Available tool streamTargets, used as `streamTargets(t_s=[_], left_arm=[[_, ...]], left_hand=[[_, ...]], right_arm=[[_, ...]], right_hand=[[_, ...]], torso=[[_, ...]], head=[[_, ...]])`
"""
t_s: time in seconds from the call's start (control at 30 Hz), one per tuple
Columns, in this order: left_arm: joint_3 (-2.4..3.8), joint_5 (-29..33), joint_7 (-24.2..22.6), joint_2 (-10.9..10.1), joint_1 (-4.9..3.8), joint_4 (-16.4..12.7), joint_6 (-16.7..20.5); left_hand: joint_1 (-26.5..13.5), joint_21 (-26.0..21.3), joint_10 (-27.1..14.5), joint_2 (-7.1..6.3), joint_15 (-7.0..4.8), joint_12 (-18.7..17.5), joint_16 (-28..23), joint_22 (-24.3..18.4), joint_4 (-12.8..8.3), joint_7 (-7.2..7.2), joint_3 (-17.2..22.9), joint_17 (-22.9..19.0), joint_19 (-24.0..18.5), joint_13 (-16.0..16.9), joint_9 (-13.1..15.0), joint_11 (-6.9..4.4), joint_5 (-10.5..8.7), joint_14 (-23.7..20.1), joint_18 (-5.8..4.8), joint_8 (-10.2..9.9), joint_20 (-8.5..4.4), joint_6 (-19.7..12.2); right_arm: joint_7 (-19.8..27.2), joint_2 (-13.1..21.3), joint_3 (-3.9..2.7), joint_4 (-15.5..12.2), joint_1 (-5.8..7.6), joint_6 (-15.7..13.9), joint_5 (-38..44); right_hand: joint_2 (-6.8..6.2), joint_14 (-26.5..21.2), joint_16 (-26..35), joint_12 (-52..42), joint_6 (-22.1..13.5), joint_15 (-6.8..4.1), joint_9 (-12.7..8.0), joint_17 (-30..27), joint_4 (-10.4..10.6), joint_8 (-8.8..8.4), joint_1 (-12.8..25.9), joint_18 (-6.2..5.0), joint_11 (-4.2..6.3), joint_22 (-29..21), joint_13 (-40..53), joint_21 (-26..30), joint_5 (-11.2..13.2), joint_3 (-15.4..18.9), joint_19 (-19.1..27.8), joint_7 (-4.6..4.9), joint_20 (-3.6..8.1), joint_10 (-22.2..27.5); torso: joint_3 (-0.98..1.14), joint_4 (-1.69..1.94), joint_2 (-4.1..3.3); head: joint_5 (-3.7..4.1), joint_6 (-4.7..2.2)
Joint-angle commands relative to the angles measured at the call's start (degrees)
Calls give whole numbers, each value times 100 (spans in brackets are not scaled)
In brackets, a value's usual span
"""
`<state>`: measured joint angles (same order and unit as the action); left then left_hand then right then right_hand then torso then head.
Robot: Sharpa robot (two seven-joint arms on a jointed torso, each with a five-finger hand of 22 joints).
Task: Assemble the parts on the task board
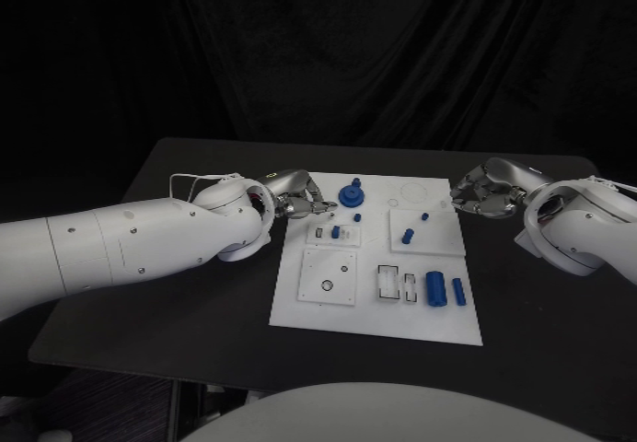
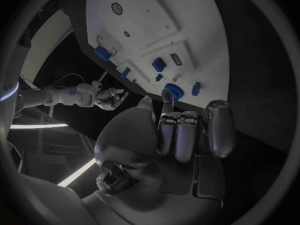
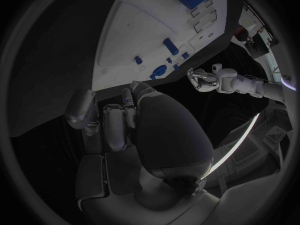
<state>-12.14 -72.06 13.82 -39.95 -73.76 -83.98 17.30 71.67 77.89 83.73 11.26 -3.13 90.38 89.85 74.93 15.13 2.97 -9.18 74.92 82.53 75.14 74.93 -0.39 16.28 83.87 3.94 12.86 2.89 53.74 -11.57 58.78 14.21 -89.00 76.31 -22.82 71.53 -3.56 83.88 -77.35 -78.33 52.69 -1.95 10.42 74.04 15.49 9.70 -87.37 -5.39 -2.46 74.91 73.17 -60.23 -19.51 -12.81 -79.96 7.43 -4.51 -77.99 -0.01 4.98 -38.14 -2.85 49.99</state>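
Both robot hands, left [image 1: 299,195] and right [image 1: 482,193], are hovering with fingers curled and empty, flanking the task board [image 1: 378,313] for part access.

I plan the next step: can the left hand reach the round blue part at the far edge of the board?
Probably yes: the left hand hovers beside the round blue part, nothing between them.

Head camera looks down; both wrist cameras, behind their palms, share the task board [image 1: 376,313].
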Motion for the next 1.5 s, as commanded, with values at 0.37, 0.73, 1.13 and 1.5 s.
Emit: streamTargets(t_s=[0.37,0.73,1.13,1.5], left_arm=[[7,29,613,153,-252,463,-714],[7,29,688,608,-273,1226,-1198],[6,29,560,991,-269,1842,-1753],[6,29,378,1085,-266,1947,-1707]], left_hand=[[-169,392,627,86,-34,-38,15,1233,156,-17,-101,1508,251,1486,149,-49,-471,613,-184,143,15,188],[-735,430,627,114,-51,-38,15,1239,166,-19,-393,1508,268,1486,156,-58,-894,613,-190,359,-7,106],[-816,358,627,45,-34,-38,15,1214,130,-4,-540,1508,214,1486,138,-41,-808,613,-172,373,8,36],[-724,237,627,66,-14,-38,15,1175,146,19,-531,1508,129,1486,113,-20,-643,613,-144,315,24,-27]], right_arm=[[17,31,-3,-69,-13,-133,-26],[-11,19,-3,-85,-12,-98,-27],[-36,10,-3,-83,-12,-81,-27],[-33,-15,-3,-65,-13,-65,-27]], right_hand=[[11,88,21,17,22,36,-6,7,33,-25,59,-58,-4,680,-212,16,-33,7,49,-2,1,39],[8,91,18,13,27,35,-5,11,39,-25,69,-56,-3,683,-206,8,-36,7,44,-3,1,33],[15,92,19,13,30,34,-5,9,37,-25,65,-57,1,681,-207,15,-45,-3,44,-7,1,31],[18,91,23,14,30,33,-5,4,33,-27,59,-60,3,678,-210,29,-53,-10,47,-9,2,31]], torso=[[32,-18,24],[9,-16,-21],[5,-51,-81],[0,-62,-70]], head=[[1,1],[38,1],[13,1],[-14,1]])
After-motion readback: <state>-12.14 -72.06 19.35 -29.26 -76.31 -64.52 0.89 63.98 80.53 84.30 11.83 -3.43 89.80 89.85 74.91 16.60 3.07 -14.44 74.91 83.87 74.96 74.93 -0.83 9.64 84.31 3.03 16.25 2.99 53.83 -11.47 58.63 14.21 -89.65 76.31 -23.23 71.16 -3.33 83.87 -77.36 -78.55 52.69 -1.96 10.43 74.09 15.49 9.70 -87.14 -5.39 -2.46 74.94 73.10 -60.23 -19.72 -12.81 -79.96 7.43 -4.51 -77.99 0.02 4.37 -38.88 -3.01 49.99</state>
